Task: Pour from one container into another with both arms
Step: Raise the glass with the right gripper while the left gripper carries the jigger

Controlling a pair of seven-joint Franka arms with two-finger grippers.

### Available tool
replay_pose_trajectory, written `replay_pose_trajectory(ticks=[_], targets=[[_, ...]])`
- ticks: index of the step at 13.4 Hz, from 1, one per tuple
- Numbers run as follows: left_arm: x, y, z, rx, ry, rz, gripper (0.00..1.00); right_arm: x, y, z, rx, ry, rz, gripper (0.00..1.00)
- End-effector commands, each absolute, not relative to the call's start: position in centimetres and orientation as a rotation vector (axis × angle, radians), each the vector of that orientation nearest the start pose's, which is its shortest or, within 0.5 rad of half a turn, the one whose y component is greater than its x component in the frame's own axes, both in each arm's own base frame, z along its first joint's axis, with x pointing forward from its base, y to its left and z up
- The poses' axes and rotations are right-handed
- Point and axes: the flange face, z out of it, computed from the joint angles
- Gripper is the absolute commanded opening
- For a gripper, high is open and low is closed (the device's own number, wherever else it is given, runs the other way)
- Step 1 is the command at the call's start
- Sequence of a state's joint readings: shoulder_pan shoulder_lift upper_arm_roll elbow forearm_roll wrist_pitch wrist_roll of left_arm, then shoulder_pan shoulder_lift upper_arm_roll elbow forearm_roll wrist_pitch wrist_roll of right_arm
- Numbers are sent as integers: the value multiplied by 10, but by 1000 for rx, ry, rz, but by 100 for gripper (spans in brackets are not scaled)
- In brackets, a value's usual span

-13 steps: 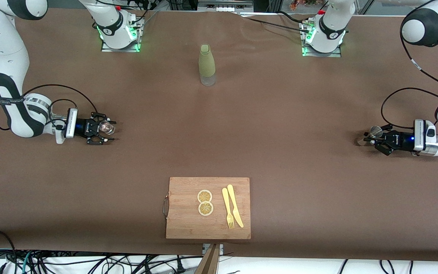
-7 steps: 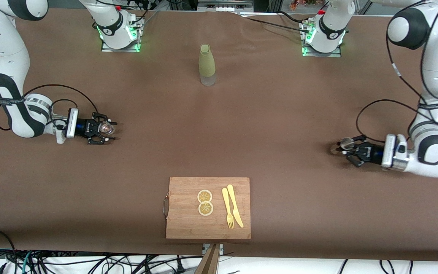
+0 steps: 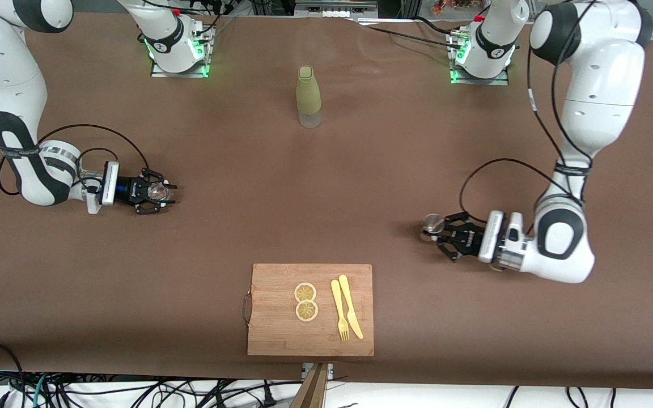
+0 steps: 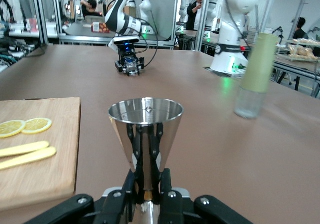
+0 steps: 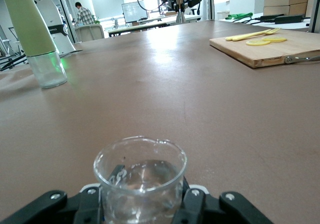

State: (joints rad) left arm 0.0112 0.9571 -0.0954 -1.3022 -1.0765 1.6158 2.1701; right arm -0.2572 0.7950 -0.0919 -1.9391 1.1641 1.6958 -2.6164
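Observation:
The small clear glass (image 3: 159, 191) stands on the brown table toward the right arm's end. My right gripper (image 3: 159, 196) lies low at it, one finger against each side of the glass (image 5: 140, 179), closing on it. The silver hourglass jigger (image 3: 432, 224) is held upright by its narrow waist in my left gripper (image 3: 437, 232), well above the table beside the cutting board, toward the left arm's end. In the left wrist view the jigger (image 4: 146, 116) rises straight up from the shut left gripper (image 4: 148, 184).
A tall olive-green bottle (image 3: 308, 96) stands mid-table near the arm bases. A wooden cutting board (image 3: 272, 334) at the front edge carries two lemon slices (image 3: 306, 301) and a yellow fork and knife (image 3: 347, 309). Bare brown table lies between the two grippers.
My left arm has carried the jigger from the table's end toward the middle and nearer the front camera. My right gripper's fingers have closed in on the glass.

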Motion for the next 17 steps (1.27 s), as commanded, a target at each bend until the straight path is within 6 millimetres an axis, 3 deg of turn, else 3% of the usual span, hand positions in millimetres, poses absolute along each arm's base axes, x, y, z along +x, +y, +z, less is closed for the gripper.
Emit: replay_pose_trajectory(ticks=[1, 4, 6, 10, 13, 17], targets=[[678, -201, 179, 1338, -1439, 740, 0, 519, -93, 64, -1509, -1337, -960, 38], [665, -279, 175, 1424, -1461, 721, 0, 525, -90, 70, -1490, -1336, -964, 33], [652, -320, 165, 1540, -1389, 664, 0, 534, -84, 76, -1481, -1342, -959, 33], [622, -399, 168, 1629, -1337, 656, 0, 564, -47, 96, -1446, -1315, -935, 33], [598, -444, 168, 1727, -1290, 661, 0, 592, -14, 115, -1450, -1304, -911, 33], [579, -477, 165, 1800, -1291, 685, 0, 622, 36, 139, -1471, -1296, -857, 33]])
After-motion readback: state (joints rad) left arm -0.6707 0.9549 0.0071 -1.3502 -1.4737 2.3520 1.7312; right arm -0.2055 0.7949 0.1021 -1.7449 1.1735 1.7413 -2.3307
